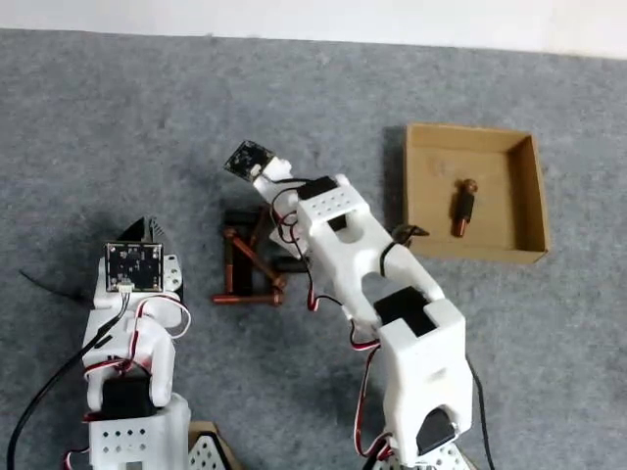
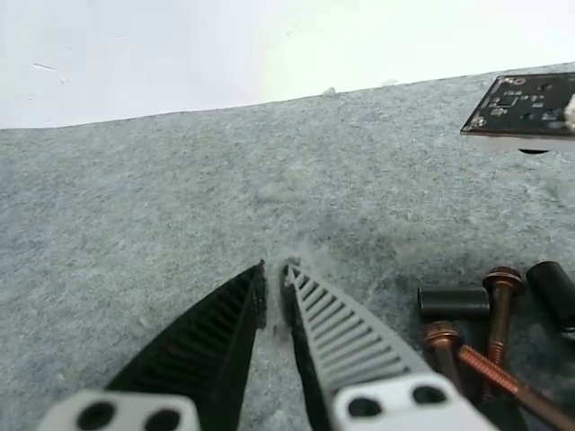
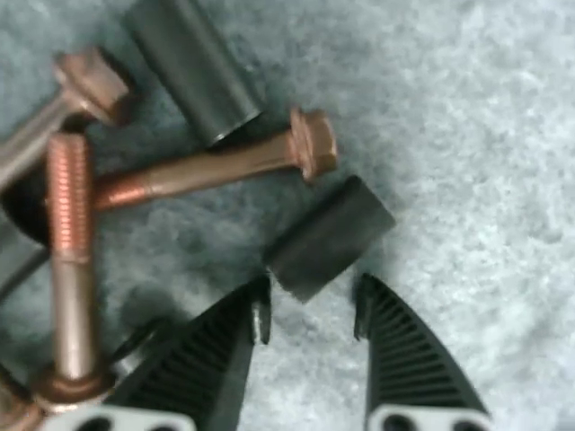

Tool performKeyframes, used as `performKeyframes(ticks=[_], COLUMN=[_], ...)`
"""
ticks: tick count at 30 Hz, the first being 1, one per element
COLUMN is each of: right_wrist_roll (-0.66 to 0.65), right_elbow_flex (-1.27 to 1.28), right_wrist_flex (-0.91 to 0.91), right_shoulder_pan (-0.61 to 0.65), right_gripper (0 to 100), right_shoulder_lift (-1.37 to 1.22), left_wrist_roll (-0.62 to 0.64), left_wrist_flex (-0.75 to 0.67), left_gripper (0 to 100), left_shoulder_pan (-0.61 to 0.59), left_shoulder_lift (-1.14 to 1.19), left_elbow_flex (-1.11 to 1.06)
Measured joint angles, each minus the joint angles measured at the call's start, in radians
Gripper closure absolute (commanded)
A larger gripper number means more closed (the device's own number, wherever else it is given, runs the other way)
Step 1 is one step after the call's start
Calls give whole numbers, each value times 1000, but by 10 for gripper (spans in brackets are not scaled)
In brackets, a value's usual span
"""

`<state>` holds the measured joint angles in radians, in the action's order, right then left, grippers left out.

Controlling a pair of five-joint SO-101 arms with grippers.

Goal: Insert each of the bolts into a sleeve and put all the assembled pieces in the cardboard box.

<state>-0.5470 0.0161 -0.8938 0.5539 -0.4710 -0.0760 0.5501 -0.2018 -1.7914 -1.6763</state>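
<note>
**Right jaws open at a loose sleeve; left arm drawn back, jaws all but closed**

Right arm (image 1: 343,235): stretched forward from its base at the near edge of the table, angled toward the centre. Its wrist is over the heap of loose parts (image 1: 250,266).

Right gripper (image 3: 312,310): pointed down at the mat with the jaws parted in a clear gap, gripping nothing. A short black sleeve (image 3: 331,238) lies tilted on the mat just ahead of the gap, its near end level with the tips. I cannot tell whether either finger touches it.

A copper bolt (image 3: 216,166) lies just beyond that sleeve. A second sleeve (image 3: 190,67) is farther on, and another bolt (image 3: 67,260) lies alongside the dark finger.

Left arm (image 1: 132,333): folded back at the near left, well apart from the heap.

Left gripper (image 2: 274,283): low over bare mat, with only a thin slit between the tips and nothing in it. More bolts and sleeves lie off to one side, along with the other arm's camera board (image 2: 526,106).

Cardboard box (image 1: 474,252): open-topped, on the far right, apart from both arms. One assembled piece (image 1: 463,208), a bolt through a sleeve, lies inside.

Surface: grey felt mat (image 1: 118,117) across the whole table, fuzzy and a little linty. A white strip (image 1: 392,20) runs along the far edge.
</note>
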Motion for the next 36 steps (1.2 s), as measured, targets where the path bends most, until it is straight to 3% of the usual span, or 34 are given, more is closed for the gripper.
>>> performKeyframes(ticks=[6,18,36], right_wrist_roll=[141,282,330], right_elbow_flex=[-11,-15,-15], right_wrist_flex=[-28,12,95], right_shoulder_pan=[28,32,37], right_gripper=[857,857,855], right_shoulder_lift=[0,0,-8], left_wrist_roll=[0,0,0], left_wrist_flex=[0,0,0], left_gripper=[947,947,947], left_shoulder_pan=[0,0,0], left_shoulder_lift=[0,0,0], left_elbow_flex=[0,0,0])
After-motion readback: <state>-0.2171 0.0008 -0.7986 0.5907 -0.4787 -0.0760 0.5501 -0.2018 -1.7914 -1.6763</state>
